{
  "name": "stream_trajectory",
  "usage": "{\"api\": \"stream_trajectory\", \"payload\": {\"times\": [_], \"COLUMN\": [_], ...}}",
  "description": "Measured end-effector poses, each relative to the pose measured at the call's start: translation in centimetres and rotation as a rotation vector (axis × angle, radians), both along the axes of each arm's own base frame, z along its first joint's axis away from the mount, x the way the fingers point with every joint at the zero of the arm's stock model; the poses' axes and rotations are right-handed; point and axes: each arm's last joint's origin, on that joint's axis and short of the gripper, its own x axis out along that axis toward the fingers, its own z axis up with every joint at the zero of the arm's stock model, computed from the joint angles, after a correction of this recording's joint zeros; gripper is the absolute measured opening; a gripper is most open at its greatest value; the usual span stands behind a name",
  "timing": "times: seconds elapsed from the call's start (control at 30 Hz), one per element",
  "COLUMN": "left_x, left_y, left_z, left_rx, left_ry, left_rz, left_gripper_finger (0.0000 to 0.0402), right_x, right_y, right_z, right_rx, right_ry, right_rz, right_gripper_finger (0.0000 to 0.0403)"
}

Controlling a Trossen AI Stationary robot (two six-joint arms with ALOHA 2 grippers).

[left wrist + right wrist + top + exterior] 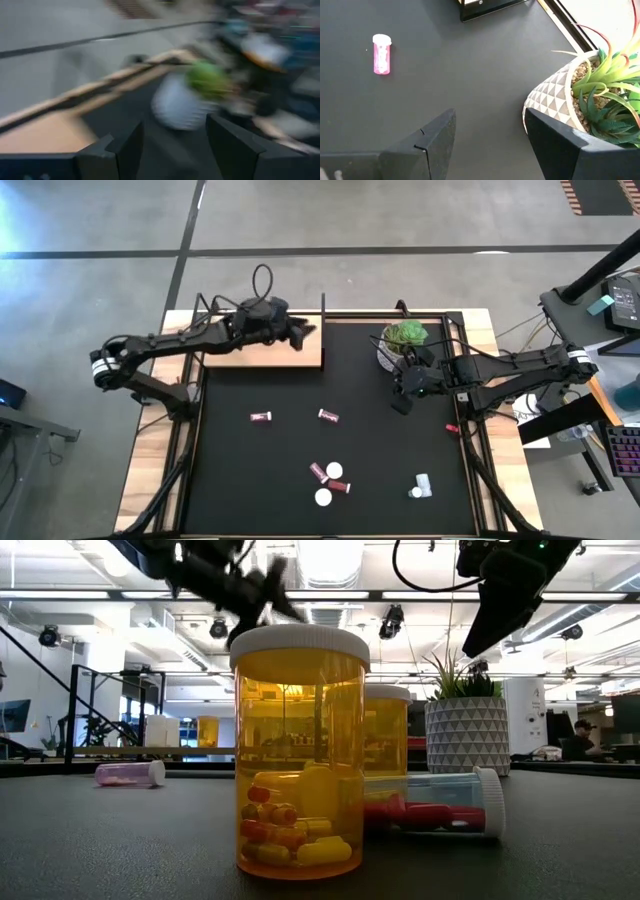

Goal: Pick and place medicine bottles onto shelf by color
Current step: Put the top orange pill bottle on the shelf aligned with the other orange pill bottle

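Black mat (300, 440) carried scattered medicine bottles (328, 479) toward 6 o'clock, wooden shelf (262, 354) under left gripper (303, 332) at 11, potted plant (398, 342) beside right gripper (403, 402) at 1.

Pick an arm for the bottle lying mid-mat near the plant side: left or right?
Right, probably. The right gripper hovers open over the mat beside the plant pot, closer to that bottle. The left gripper is over the shelf.
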Motion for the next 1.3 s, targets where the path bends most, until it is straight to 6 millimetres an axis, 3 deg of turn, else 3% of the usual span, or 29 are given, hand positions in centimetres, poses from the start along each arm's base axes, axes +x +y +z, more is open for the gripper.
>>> {"api": "stream_trajectory", "payload": {"times": [0.27, 0.43, 0.73, 1.0, 1.3], "left_x": [2.3, 2.8, 2.9, 5.5, 7.4], "left_y": [-6.7, -11.0, -16.6, -18.4, -19.0], "left_z": [1.6, 1.0, -1.0, -5.4, -7.7], "left_rx": [0.041, 0.045, 0.119, 0.393, 0.423], "left_ry": [-0.156, -0.129, -0.011, 0.16, 0.193], "left_rz": [-0.28, -0.33, -0.439, -0.566, -0.595], "left_gripper_finger": [0.0195, 0.0195, 0.0195, 0.0195, 0.0195], "right_x": [0.0, 0.0, 0.0, 0.1, 0.1], "right_y": [0.0, 0.0, 0.0, 0.0, 0.0], "right_z": [0.0, 0.0, 0.0, 0.0, 0.0], "right_rx": [0.01, 0.003, -0.003, -0.003, -0.003], "right_ry": [-0.006, -0.001, 0.003, -0.005, -0.006], "right_rz": [-0.013, -0.003, 0.006, 0.006, 0.006], "right_gripper_finger": [0.0228, 0.0228, 0.0228, 0.0228, 0.0228]}}
